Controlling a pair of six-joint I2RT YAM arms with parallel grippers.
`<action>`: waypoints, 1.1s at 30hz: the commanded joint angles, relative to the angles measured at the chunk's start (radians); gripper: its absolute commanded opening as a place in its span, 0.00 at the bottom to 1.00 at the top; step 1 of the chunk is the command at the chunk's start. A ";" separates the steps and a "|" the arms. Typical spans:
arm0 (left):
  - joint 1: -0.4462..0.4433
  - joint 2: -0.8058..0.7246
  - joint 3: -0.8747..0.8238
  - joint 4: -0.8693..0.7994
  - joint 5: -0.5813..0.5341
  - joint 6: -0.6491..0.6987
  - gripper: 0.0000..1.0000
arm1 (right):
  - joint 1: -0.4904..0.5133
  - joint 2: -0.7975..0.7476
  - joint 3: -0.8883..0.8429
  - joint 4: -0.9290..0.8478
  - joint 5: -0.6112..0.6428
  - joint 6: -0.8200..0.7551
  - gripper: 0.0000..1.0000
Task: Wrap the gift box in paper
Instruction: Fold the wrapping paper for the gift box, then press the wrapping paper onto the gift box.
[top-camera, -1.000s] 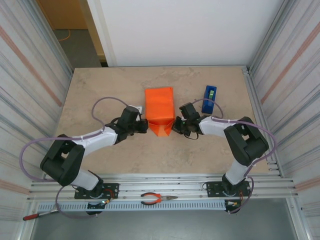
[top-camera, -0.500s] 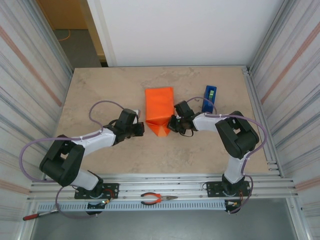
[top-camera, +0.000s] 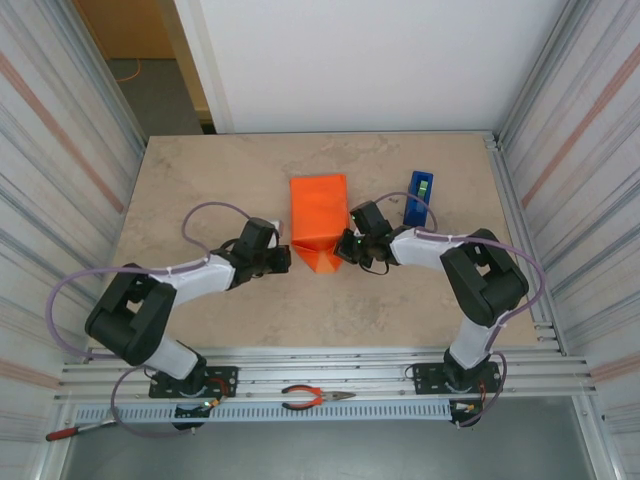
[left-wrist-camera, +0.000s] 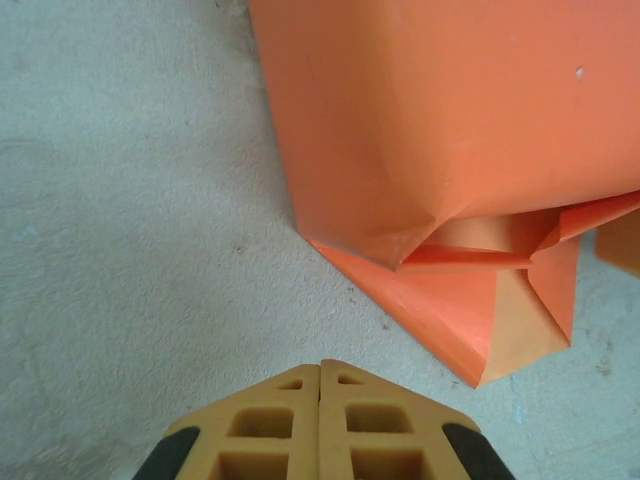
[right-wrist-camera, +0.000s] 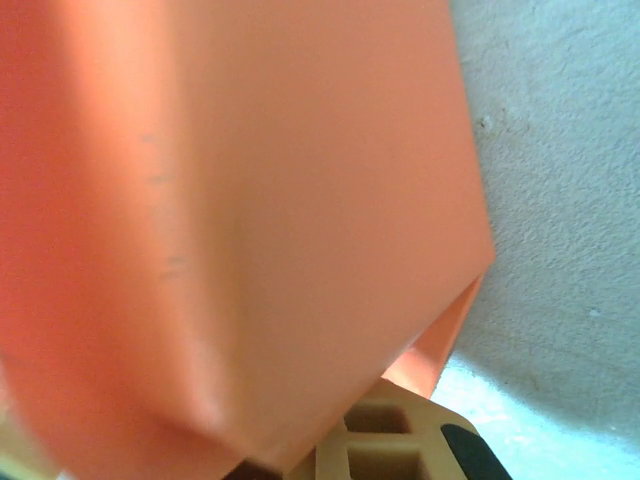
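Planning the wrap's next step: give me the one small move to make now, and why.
Probably nudge the left gripper forward into the paper's triangular flap and fold it up against the wrapped end: that flap lies open on the table, and the right gripper sits at the other side.

the paper (top-camera: 318, 208) is bright orange, matte and plain, folded over the gift box into a long block lying flat, just left of the blue tape dispenser (top-camera: 419, 197) and apart from it. the box itself is hidden under the sheet. the block's far end sits level with the dispenser. its near end reaches nearer than the dispenser, sides tucked in, the bottom layer jutting out as a pointed flap, not folded up.
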 joint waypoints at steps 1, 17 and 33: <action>-0.015 0.034 0.049 0.023 0.015 0.009 0.00 | 0.005 -0.039 -0.023 -0.034 0.025 -0.007 0.00; -0.042 0.162 0.181 -0.006 0.005 0.067 0.00 | -0.017 -0.150 -0.108 -0.069 0.065 -0.017 0.00; 0.067 0.011 0.227 -0.076 0.057 0.120 0.06 | -0.081 -0.157 0.076 -0.134 0.014 -0.085 0.00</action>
